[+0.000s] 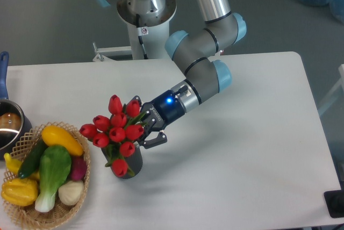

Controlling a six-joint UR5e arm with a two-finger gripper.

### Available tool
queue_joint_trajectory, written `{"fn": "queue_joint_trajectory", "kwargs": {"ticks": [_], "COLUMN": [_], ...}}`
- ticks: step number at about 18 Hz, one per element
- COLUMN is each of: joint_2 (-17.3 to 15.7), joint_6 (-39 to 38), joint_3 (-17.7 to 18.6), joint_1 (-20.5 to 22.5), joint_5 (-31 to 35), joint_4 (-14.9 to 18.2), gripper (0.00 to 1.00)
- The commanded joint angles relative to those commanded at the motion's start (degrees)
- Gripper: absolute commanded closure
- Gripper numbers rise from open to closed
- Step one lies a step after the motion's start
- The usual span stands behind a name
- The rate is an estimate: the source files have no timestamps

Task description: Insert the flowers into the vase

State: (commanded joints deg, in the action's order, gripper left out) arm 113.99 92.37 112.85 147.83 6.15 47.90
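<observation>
Camera view: red tulip bunch [119, 128] seated in ribbed dark grey vase [133, 164], release step judged; gripper [145, 128] fingers seen spread, withdrawal called for

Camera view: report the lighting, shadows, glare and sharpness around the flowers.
Camera view: even, soft light; the flowers and tool are sharp, without blur; the vase throws only a faint shadow on the table; glare shows on the metal pot at the left edge.

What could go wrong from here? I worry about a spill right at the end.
The gripper sits right at the flowers, whose stems are already in the vase. Pulling away could drag the bunch or tip the small vase. The heads lean toward the wicker basket, so the vase may topple that way.
</observation>
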Motion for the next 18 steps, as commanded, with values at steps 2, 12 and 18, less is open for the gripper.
{"fn": "queue_joint_trajectory", "kwargs": {"ticks": [2,12,18], "joint_2": [0.0,-5.5,-12.6], "joint_6": [0.0,-4.6,-8.9], "joint_3": [-0.2,-0.2,-1.9], "joint_1": [0.3,2.9,6.8], "joint_5": [0.0,8.3,27.5], "joint_4": [0.0,0.2,0.4], "gripper": [0.00,0.00,0.00]}}
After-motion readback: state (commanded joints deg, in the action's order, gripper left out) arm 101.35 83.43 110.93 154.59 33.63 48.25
